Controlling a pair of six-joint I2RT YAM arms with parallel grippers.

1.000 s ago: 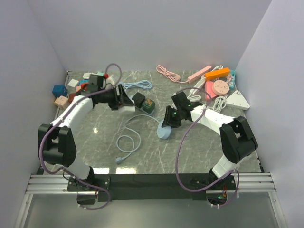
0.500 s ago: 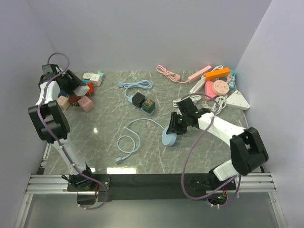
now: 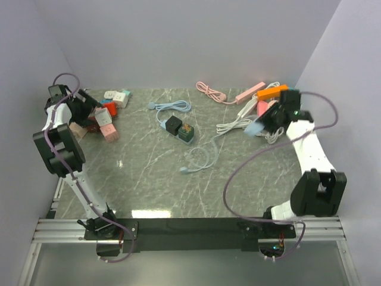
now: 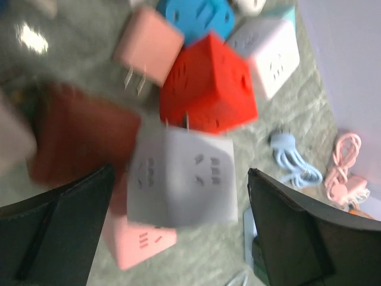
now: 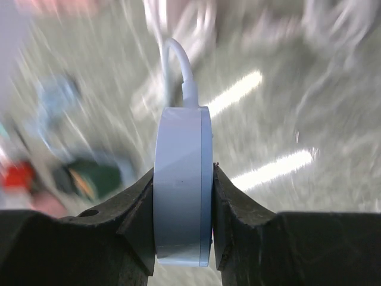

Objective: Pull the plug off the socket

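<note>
My right gripper (image 3: 266,121) is shut on a light-blue round socket (image 3: 255,127), held on edge above the table at the back right. In the right wrist view the socket (image 5: 182,190) is pinched between both fingers (image 5: 138,202). Its pale blue cable (image 3: 205,156) trails left to a free plug end (image 3: 184,171) on the table. My left gripper (image 3: 89,109) is open at the far left over a pile of cubes. A white cube adapter (image 4: 181,176) lies loose between its spread fingers (image 4: 71,208), resting on a pink cube (image 4: 140,241) beside a red cube (image 4: 208,83).
More cube adapters (image 3: 116,96) lie at the back left. Dark cubes (image 3: 178,128) with a pale blue cord (image 3: 172,107) sit mid-table. Pink (image 3: 249,93) and orange (image 3: 272,91) power strips and white cords (image 3: 238,125) crowd the back right, close to the side wall.
My left arm swung from mid-table to the far-left pile and let go of the white cube. My right arm carried the blue socket up to the back right, dragging its cable.
</note>
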